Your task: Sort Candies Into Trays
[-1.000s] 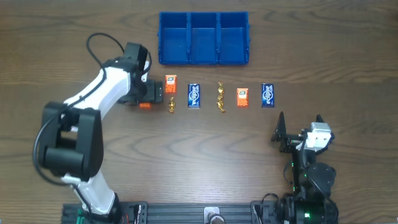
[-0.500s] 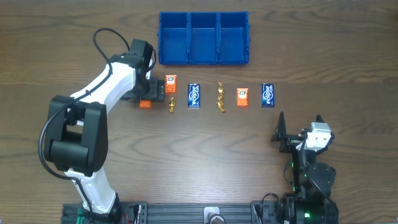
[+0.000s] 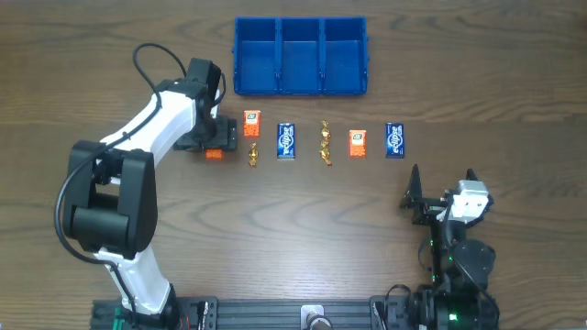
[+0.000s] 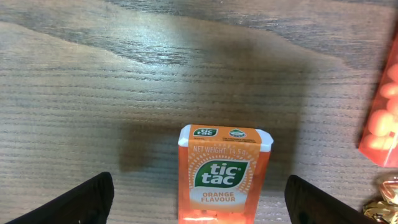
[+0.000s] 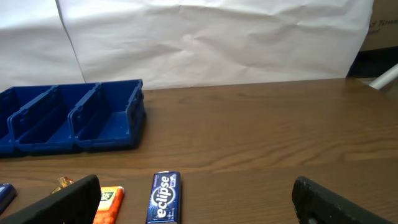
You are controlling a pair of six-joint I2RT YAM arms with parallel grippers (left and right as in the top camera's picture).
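You have nothing sorted yet: all three compartments of the blue tray (image 3: pixel 301 91) are bare, and every candy lies on the wooden table (image 3: pixel 275 238) in a loose row in front of it. Your left gripper (image 4: pixel 199 180) hangs over the orange mint box (image 4: pixel 224 174) at the left end of that row. Its fingers are spread wide to either side with a clear gap, so the box lies flat on the table, not gripped. Just beside it are a second orange mint box (image 3: pixel 251 123) and a gold-wrapped candy (image 3: pixel 254 154). Along the row come a blue gum pack (image 3: pixel 286 140), a further gold-wrapped candy (image 3: pixel 325 143) (one piece or two, I can't tell from above), a third orange mint box (image 3: pixel 357 143) and a second blue gum pack (image 3: pixel 395 139). Your right gripper (image 5: pixel 196 186) sits near its base, well apart from the row, fingers wide apart and holding nothing. By my reading you're at the first pick: close on the box, carry it to a compartment, then do the rest, one kind per compartment
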